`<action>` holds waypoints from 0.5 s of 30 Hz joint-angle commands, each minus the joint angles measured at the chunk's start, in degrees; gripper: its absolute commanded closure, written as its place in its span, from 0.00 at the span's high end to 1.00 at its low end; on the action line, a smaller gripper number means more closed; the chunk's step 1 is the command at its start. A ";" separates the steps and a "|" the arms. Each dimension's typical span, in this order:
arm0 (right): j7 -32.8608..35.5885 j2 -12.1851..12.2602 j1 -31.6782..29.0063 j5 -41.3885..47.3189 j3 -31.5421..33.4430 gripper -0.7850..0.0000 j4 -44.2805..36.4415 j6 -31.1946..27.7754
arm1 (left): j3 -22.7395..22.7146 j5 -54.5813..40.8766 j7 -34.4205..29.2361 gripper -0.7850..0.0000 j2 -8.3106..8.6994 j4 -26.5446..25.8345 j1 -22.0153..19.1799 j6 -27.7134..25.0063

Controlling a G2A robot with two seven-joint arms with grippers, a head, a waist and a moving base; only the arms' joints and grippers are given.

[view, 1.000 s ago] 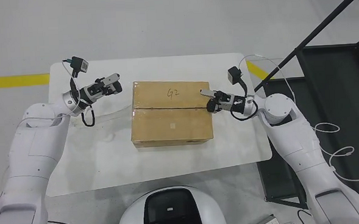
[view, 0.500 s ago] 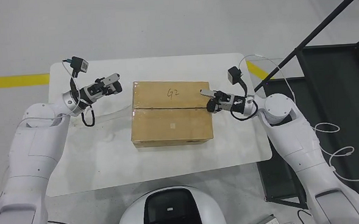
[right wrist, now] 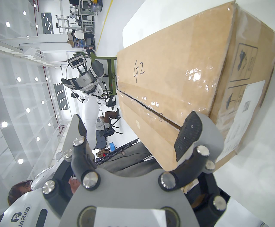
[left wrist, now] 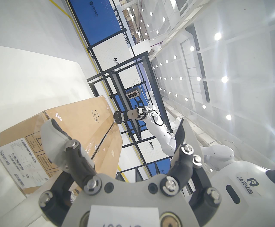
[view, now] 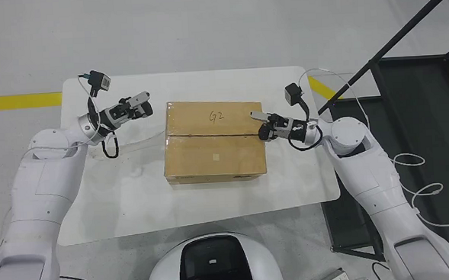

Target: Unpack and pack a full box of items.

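Note:
A closed brown cardboard box (view: 214, 140) sits in the middle of the white table (view: 121, 199), its two top flaps meeting along a centre seam with handwriting on the far flap. My left gripper (view: 142, 104) hovers open just off the box's left end, nothing between its fingers (left wrist: 54, 137). My right gripper (view: 260, 125) is open at the box's right end, level with the seam; one finger pad (right wrist: 189, 134) lies over the top edge of the box (right wrist: 171, 71) near the seam.
A dark metal rack (view: 405, 92) stands right of the table. A white cable (view: 417, 168) trails beside the right arm. A yellow floor line (view: 16, 100) runs past the table's far left corner. Bare tabletop lies in front of the box.

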 commanded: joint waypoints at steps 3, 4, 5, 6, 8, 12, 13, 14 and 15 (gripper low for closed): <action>0.00 0.00 0.00 0.00 0.00 1.00 0.00 0.00 | -0.71 -0.28 0.77 1.00 0.34 -1.23 2.45 0.74; 0.00 0.00 0.00 0.00 0.00 1.00 0.00 0.00 | -1.34 -1.22 0.40 1.00 0.57 -1.75 3.68 1.28; 0.00 0.00 0.00 0.00 0.00 1.00 0.00 0.00 | -2.03 -1.70 -0.29 1.00 0.87 -2.25 4.80 1.62; 0.00 0.00 0.00 0.00 0.00 1.00 0.00 0.00 | -2.77 -2.33 -0.90 1.00 1.18 -2.56 6.10 2.04; 0.00 0.00 0.00 0.00 0.00 1.00 0.00 0.00 | -4.32 -4.50 -2.15 1.00 1.74 -3.28 9.04 3.02; 0.00 0.00 0.00 0.00 0.00 1.00 0.00 0.00 | -8.57 -8.42 -3.66 1.00 3.00 -5.00 14.73 3.32; 0.00 0.00 0.00 0.00 0.00 1.00 0.00 0.00 | -9.56 -8.84 -4.12 1.00 3.34 -5.56 16.08 3.47; 0.00 0.00 0.00 0.00 0.00 1.00 0.00 0.00 | -10.46 -9.71 -4.73 1.00 3.61 -6.31 17.39 3.89; 0.00 0.00 0.00 0.00 0.00 1.00 0.00 0.00 | -11.34 -10.31 -5.22 1.00 3.88 -6.92 18.61 4.27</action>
